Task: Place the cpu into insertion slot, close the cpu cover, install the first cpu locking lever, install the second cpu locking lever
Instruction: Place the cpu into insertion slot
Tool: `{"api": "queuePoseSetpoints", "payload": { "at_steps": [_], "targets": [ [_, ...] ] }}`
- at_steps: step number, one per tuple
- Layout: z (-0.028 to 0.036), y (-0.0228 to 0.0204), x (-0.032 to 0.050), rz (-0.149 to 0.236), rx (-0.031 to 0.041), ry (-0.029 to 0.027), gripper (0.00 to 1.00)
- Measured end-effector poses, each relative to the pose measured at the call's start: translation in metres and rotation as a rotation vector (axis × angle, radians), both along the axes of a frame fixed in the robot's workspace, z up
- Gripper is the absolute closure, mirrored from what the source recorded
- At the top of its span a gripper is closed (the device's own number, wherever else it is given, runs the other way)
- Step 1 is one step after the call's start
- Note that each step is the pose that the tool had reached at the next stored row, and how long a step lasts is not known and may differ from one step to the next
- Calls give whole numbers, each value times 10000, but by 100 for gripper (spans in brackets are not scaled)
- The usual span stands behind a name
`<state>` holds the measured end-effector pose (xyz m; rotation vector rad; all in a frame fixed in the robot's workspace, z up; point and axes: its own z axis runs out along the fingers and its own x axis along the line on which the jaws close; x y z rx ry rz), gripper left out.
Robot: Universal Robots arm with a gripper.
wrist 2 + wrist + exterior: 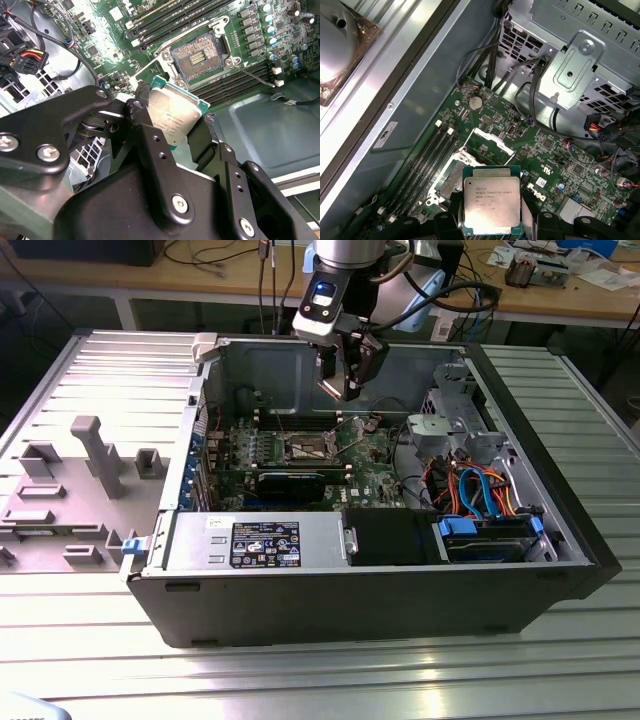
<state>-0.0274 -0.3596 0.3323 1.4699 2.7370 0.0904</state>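
cpu [491, 205]: clamped by its edges in the gripper [348, 380], metal top showing, held above the board.
gripper: fingers closed on the cpu, at 1 o'clock from the slot [305, 448] in the exterior view.
slot: bare, contacts exposed.
cover [487, 149]: tipped up.
around the slot, exterior view: black card [292, 483] at 6 o'clock, drive cage [450, 425] at 3, cables [475, 490] at 4.

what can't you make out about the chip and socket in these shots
- Underside of the chip: hidden in both wrist views, its metal top faces the cameras.
- Lower edge of the chip: second wrist view, behind the claw.
- Part of the socket: first wrist view, covered by the held chip.
- Exterior view: what the claw holds is too small to tell.
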Motion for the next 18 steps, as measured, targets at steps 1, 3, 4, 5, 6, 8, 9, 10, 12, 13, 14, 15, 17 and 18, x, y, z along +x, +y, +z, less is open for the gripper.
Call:
{"api": "queuePoseSetpoints", "payload": {
  "at_steps": [1, 3, 4, 5, 6, 8, 9, 10, 12, 13, 14, 15, 17, 18],
  "targets": [
    [0, 0, 0, -3, 0, 0, 45],
    [0, 0, 0, -19, 0, 0, 45],
    [0, 0, 0, -23, 0, 0, 45],
    [0, 0, 0, -29, 0, 0, 45],
    [0, 0, 0, -33, 0, 0, 45],
    [0, 0, 0, -44, 0, 0, 45],
    [0, 0, 0, -47, 0, 0, 45],
    [0, 0, 0, -52, 0, 0, 45],
    [0, 0, 0, -64, 0, 0, 45],
    [0, 0, 0, -75, 0, 0, 45],
    [0, 0, 0, -84, 0, 0, 45],
    [0, 0, 0, -87, 0, 0, 45],
    [0, 0, 0, -96, 1, 0, 45],
    [0, 0, 0, -109, 1, 0, 45]
  ]
}}
